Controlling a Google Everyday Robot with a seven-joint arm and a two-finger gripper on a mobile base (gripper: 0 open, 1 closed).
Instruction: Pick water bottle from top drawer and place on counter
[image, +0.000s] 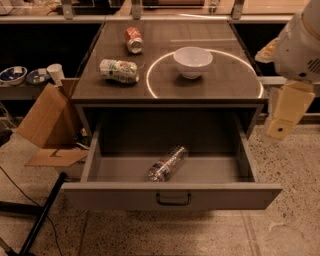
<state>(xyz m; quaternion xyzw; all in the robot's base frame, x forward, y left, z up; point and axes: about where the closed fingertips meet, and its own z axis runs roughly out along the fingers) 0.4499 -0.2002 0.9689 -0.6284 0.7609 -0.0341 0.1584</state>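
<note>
Clear plastic water bottle lies in the open top drawer — nothing picked yet; the gripper hangs beside the counter, well apart from the bottle — it is fully open.

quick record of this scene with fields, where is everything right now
top drawer: pulled open
water bottle: lying on its side in the drawer, near the front
counter: holds bowl, snack bag, soda can
bowl: upright, inside the glowing circle
snack bag: left of the circle
soda can: on its side, behind the bag
tool: right of the drawer, apart from the bottle
</note>
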